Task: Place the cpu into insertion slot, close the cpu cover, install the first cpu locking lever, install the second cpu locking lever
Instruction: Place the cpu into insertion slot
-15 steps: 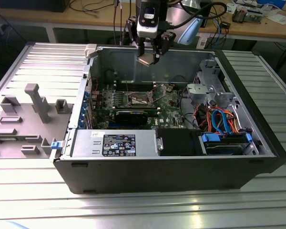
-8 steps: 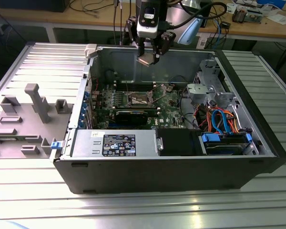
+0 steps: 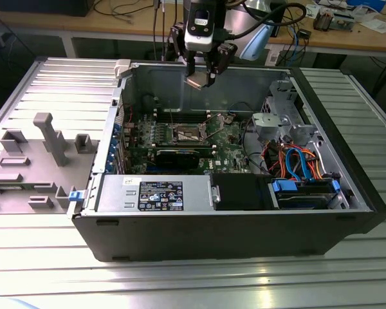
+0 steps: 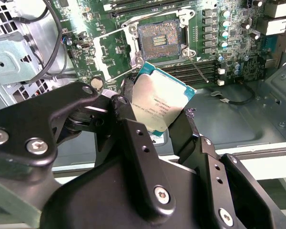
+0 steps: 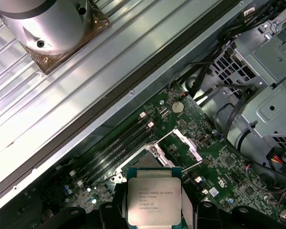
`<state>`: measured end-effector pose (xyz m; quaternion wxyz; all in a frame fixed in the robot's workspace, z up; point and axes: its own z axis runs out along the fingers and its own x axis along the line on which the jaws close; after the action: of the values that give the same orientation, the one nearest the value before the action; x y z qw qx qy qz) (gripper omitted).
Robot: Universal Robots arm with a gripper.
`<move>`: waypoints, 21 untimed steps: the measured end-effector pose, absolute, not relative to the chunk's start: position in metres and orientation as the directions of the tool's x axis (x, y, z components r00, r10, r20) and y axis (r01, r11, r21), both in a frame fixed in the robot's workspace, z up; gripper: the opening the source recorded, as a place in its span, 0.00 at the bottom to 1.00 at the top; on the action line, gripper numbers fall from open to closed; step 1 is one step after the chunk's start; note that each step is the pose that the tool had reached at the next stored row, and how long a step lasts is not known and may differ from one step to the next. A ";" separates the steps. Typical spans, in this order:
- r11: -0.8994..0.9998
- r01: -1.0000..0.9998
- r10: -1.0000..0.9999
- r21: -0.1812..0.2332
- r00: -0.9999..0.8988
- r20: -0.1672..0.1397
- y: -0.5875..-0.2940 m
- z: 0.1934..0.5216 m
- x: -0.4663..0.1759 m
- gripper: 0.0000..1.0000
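Observation:
My gripper (image 3: 200,77) hangs above the open computer case, shut on the cpu (image 3: 198,82), a flat square chip with a pale metal top. In the second wrist view the cpu (image 4: 159,102) (image 5: 154,195) sits tilted between the black fingers (image 4: 126,95), high over the motherboard. The insertion slot (image 4: 159,40) (image 3: 186,134) lies open below, its dark centre bare. The cpu cover (image 4: 110,46) (image 5: 177,143) stands flipped open beside the slot. A thin locking lever (image 4: 199,67) sticks out along the slot's side.
A silver drive cage (image 3: 276,122) and orange and blue cables (image 3: 296,161) fill the case on the exterior view's right. A silver power supply (image 3: 161,193) lies along the front. A coin battery (image 4: 96,82) sits near the slot. A grey fixture (image 3: 45,148) stands on the table.

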<state>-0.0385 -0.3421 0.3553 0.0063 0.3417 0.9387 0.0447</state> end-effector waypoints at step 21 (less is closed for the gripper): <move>0.707 0.702 0.703 0.088 -0.711 0.019 -0.342 0.354 -0.039 0.54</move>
<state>-0.0385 -0.3421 0.3536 0.0081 0.3802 0.9238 0.0444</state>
